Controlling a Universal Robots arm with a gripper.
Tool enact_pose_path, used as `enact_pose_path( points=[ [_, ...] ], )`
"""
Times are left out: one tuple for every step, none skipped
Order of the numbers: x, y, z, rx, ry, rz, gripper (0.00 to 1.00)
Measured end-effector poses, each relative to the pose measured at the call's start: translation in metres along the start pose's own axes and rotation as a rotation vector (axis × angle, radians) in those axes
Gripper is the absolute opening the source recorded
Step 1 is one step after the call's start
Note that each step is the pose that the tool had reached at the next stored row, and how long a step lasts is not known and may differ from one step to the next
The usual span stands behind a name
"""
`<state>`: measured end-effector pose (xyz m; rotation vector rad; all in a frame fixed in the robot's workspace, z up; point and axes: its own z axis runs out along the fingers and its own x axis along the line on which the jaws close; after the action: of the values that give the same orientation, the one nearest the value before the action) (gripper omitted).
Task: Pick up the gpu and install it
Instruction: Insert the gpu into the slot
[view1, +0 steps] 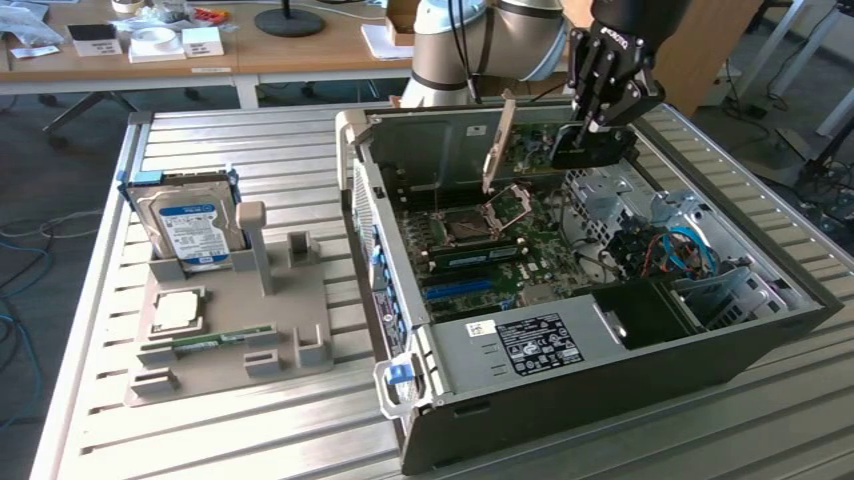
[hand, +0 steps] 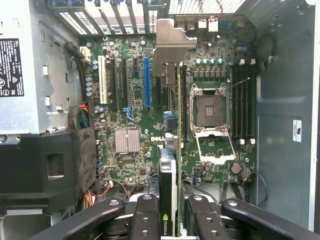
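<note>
gpu (hand: 170, 186) edge-on above motherboard (hand: 127, 112)

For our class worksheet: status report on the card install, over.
Hand shut on green graphics card, black face, silver bracket. Card over green motherboard in open grey case, unseated. Open CPU socket beside.

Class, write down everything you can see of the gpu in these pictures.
The gpu is a thin flat card: green circuit board, black face with an NVIDIA logo, silver metal bracket at one end. It is held on edge, clamped at its bracket-free end by the jaws of the gripper, over the motherboard inside the open computer case. It does not look seated in a slot.
</note>
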<state>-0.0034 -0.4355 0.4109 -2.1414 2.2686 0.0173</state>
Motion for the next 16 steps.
enact_pose_path(
  points=[
    [0.0000,0.0000,0.0000,0.0001,0.0000,0.000,0.27],
    [0.0000,0.0000,0.0000,0.0000,0.0000,0.000,0.27],
    [0.0000,0.0006,0.0000,0.0001,-0.0001,0.000,0.27],
    [0.0001,0.0017,0.0000,0.0002,-0.0001,0.000,0.27],
    [0.0002,0.0028,0.0000,0.0002,-0.0001,0.000,0.27],
    [0.0002,0.0035,0.0000,0.0002,-0.0001,0.000,0.27],
    [0.0002,0.0037,0.0001,0.0003,-0.0001,0.000,0.27],
    [0.0002,0.0037,0.0000,0.0002,-0.0001,0.000,0.27],
    [0.0002,0.0037,0.0000,0.0002,-0.0001,0.000,0.27],
    [0.0002,0.0037,0.0000,0.0002,-0.0001,0.000,0.27],
    [0.0002,0.0038,0.0000,0.0002,-0.0001,0.000,0.27],
    [0.0002,0.0039,0.0001,0.0002,0.0000,0.000,0.27],
    [0.0003,0.0040,0.0003,0.0002,0.0000,0.000,0.27],
    [0.0002,0.0041,0.0007,0.0002,-0.0002,0.000,0.27],
    [0.0003,0.0043,0.0010,0.0002,-0.0002,0.000,0.27],
    [0.0003,0.0043,0.0010,0.0002,-0.0001,0.000,0.27]
  ],
)
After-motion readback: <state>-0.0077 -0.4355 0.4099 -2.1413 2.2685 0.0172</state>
